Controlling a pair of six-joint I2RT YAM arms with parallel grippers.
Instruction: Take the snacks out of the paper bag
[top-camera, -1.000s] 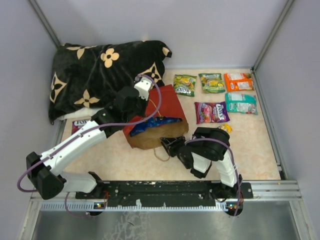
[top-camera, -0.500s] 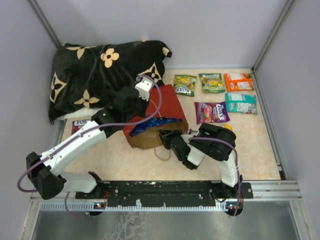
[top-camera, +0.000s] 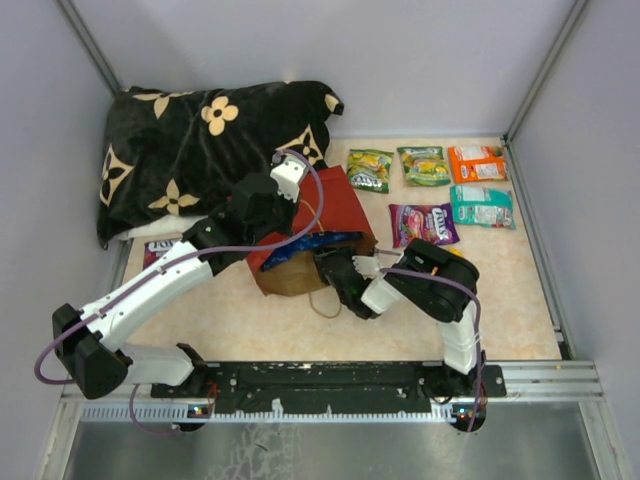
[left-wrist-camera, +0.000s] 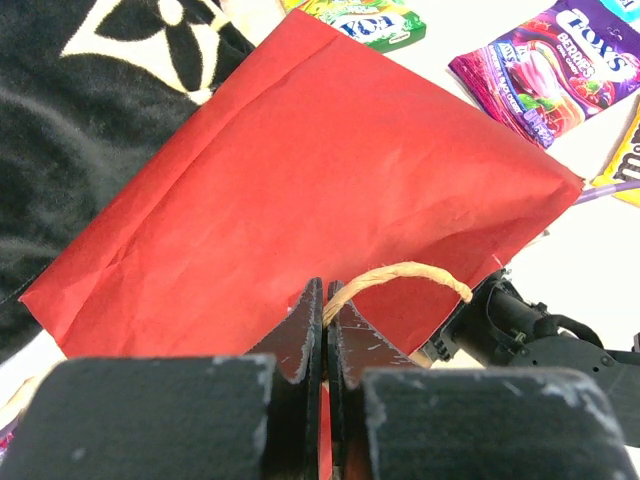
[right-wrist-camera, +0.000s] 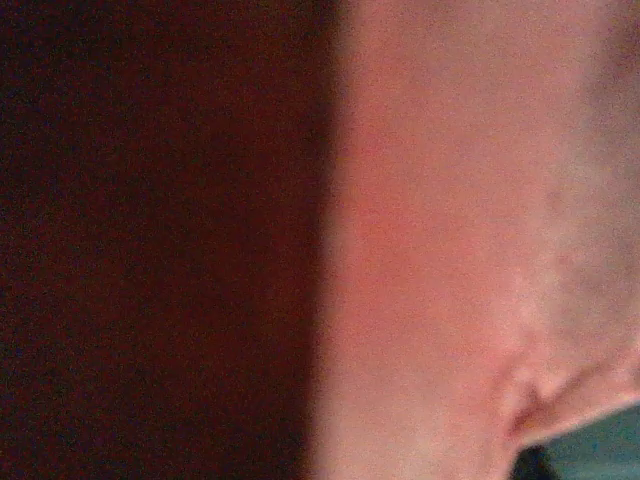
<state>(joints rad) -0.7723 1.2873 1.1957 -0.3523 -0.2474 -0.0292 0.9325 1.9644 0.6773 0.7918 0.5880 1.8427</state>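
Top external view: the paper bag (top-camera: 340, 200) lies on its side, mouth toward the near edge, and the blue Doritos bag (top-camera: 300, 247) lies lengthwise across that mouth, just inside. The right gripper (top-camera: 333, 266), the nearer one, is at the mouth's right end, so the packet lies to its left and deeper; its tips are hidden and I cannot tell how its jaws stand. Left wrist view alone shows the left gripper (left-wrist-camera: 325, 300) pinched together on the twine handle (left-wrist-camera: 400, 272). Right wrist view gives only blurred red paper
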